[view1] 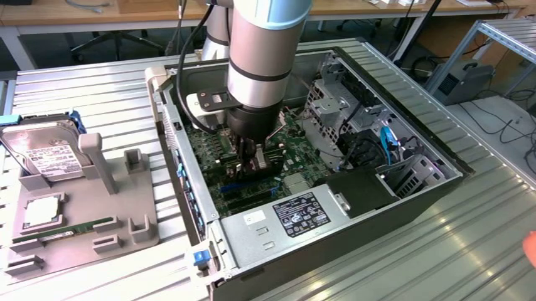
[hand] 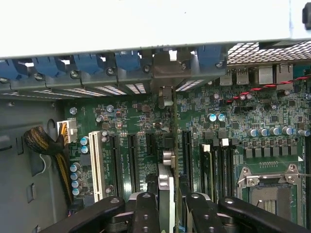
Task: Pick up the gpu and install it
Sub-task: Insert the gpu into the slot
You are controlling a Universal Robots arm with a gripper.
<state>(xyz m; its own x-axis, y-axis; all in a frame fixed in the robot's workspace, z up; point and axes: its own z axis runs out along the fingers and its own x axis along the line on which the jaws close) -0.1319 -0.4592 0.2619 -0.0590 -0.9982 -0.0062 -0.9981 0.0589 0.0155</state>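
The gripper (hand: 167, 206) is lowered inside the open computer case (view1: 435, 182), just above the motherboard (hand: 146, 121). The gpu (hand: 166, 179) is clamped edge-on between the fingers (hand: 146, 213), its silver bracket end seen ahead of the fingertips, over the row of expansion slots (hand: 132, 162). A white slot (hand: 95, 165) lies to one side of the grip, and the empty processor socket (hand: 269, 191) to the other. Beyond the card, the rear wall of the case is lined with blue slot clips (hand: 87, 63), so little room is left there. In the exterior view, drive cages (view1: 331, 100) and the power supply (view1: 285, 222) close in around the arm (view1: 263, 56). Well apart from the gripper, outside the case, a grey holder (view1: 109, 213) carries a hard drive (view1: 46, 153), a processor (view1: 42, 212) and a RAM stick (view1: 63, 231).
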